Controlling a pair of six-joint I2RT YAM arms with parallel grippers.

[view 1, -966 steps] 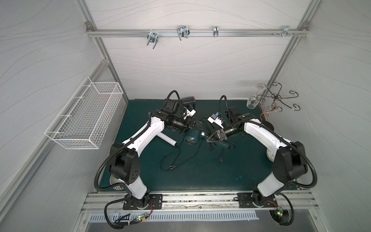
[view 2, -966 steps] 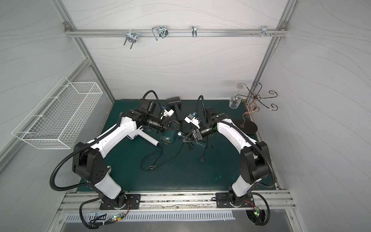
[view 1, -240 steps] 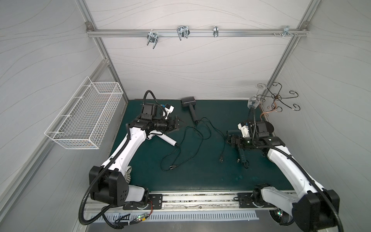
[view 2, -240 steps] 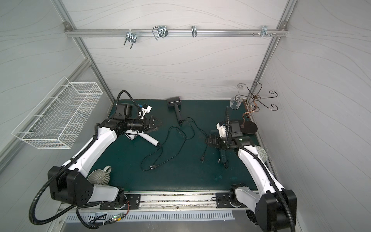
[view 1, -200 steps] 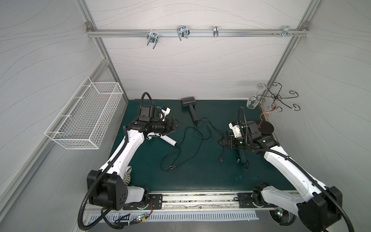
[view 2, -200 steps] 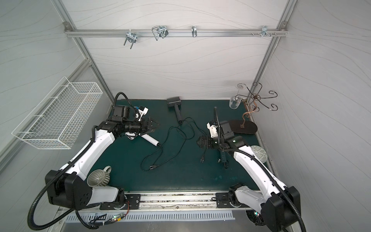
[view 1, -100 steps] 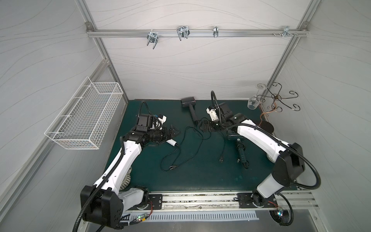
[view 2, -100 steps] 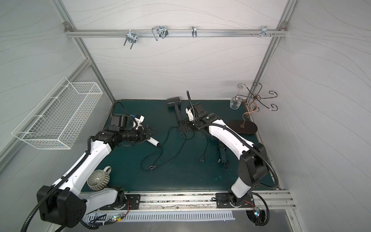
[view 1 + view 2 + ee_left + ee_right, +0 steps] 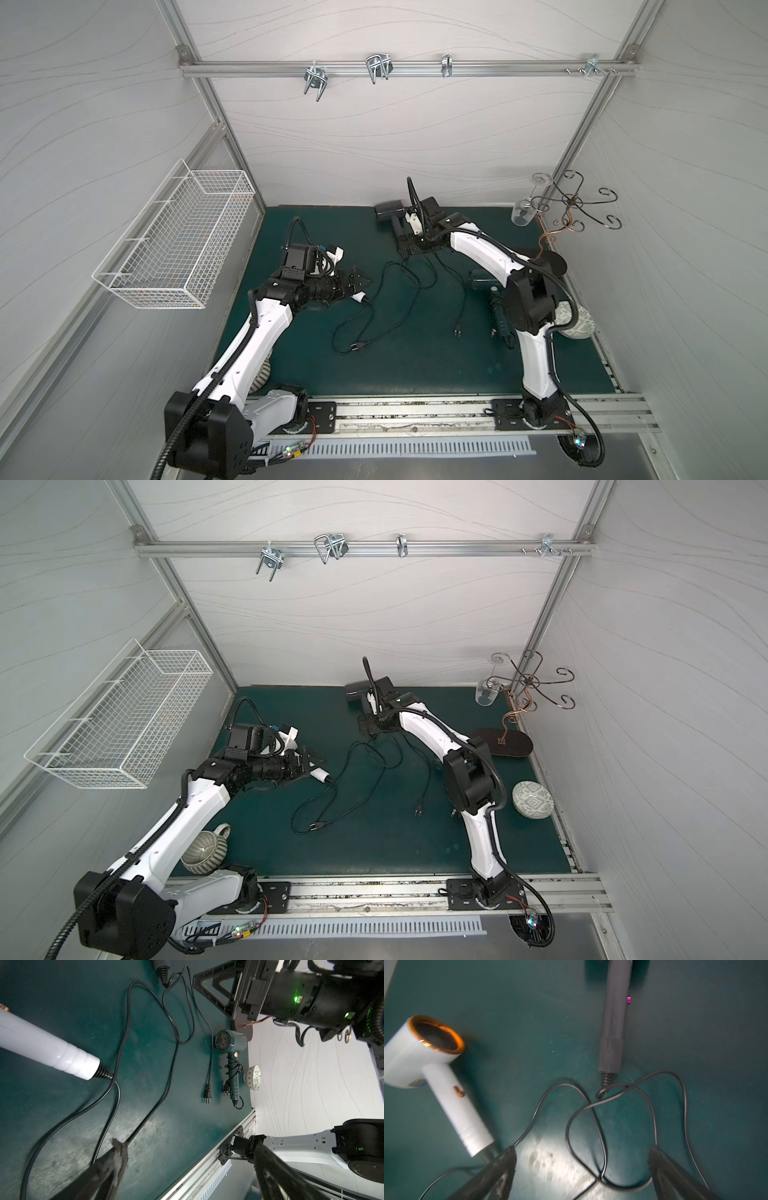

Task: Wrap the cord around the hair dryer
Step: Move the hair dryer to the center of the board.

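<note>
white wire basket (image 9: 178, 245) | ribbed mug (image 9: 205, 851) | patterned bowl (image 9: 532, 801) on green mat (image 9: 374, 845)

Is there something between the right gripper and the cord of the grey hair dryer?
Nothing visible stands in the way. The right gripper is open above the mat, and the cord leaves the grey hair dryer just ahead, with loose loops lying between the fingers.

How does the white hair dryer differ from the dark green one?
The white hair dryer has a copper-ringed head; the dark green hair dryer shows a grey grille. The white one's cord trails loose over the mat; the green one's is coiled round its handle. The white one lies by the left gripper, the green one near the patterned bowl. Both lie flat, ungripped.
</note>
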